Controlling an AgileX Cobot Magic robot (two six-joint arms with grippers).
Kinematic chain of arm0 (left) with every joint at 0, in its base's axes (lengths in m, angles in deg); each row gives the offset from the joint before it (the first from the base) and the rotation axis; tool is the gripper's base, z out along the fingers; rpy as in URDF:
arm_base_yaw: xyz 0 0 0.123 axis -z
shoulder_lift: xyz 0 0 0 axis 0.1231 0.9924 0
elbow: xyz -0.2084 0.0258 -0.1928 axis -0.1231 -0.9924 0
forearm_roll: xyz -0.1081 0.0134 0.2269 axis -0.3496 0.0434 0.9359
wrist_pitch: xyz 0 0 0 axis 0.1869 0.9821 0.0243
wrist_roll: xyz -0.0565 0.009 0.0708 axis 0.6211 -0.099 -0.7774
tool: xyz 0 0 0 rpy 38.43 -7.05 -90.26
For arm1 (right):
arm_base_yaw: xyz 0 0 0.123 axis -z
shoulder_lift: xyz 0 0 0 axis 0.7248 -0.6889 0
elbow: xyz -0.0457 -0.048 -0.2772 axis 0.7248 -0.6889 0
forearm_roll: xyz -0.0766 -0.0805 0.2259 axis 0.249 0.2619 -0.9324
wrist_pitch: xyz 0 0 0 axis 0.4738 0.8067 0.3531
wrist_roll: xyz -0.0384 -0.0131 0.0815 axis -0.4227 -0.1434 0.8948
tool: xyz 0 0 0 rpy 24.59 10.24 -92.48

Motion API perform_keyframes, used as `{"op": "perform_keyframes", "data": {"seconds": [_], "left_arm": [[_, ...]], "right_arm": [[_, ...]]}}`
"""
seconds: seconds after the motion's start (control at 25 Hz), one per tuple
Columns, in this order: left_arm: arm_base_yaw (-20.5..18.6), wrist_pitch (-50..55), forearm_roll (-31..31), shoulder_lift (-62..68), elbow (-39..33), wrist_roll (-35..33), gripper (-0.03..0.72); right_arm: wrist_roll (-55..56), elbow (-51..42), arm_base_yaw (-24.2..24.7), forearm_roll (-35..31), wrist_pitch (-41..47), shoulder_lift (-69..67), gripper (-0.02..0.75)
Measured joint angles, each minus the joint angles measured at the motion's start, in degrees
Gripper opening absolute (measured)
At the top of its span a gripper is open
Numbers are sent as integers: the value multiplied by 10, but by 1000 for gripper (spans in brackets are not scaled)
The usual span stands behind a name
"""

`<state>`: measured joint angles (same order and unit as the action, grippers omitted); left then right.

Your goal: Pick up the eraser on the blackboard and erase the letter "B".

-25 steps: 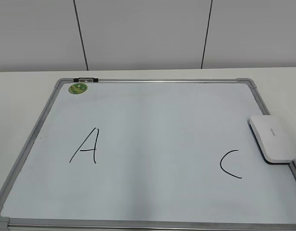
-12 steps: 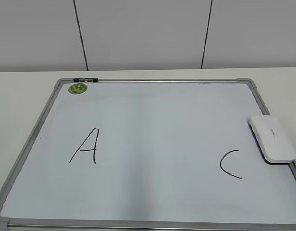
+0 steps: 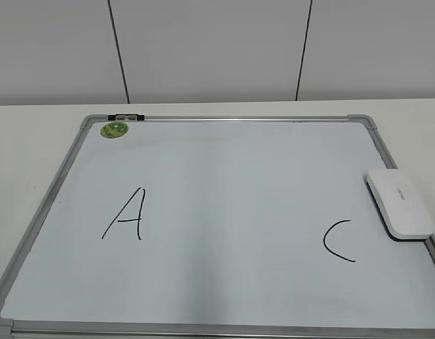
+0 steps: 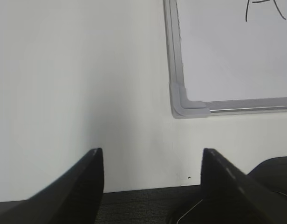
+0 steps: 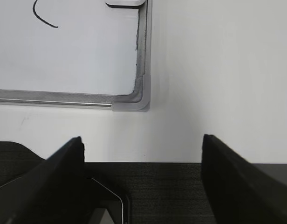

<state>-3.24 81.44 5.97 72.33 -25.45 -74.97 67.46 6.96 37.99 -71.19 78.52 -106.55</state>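
"A" [image 3: 124,215], "C" [image 3: 339,241] on blackboard [image 3: 224,155]

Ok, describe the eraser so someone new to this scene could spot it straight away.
Find the blackboard, the big white grey-framed board lying flat on the table. Follow its right edge about halfway down: the eraser lies there, over the frame, just up and right of the letter C. It is the only white rounded block; the other loose item is a small round green magnet at the top-left corner.

The eraser [image 3: 400,205] lies on the blackboard's [image 3: 224,176] right edge; magnet [image 3: 114,130] far-left corner.
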Motion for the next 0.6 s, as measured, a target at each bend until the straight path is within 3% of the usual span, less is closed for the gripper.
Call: {"op": "perform_keyframes", "data": {"seconds": [0.6], "left_arm": [[0,-1,0,0,0,0,490]], "right_arm": [[0,-3,0,5,-8,0,574]]}}
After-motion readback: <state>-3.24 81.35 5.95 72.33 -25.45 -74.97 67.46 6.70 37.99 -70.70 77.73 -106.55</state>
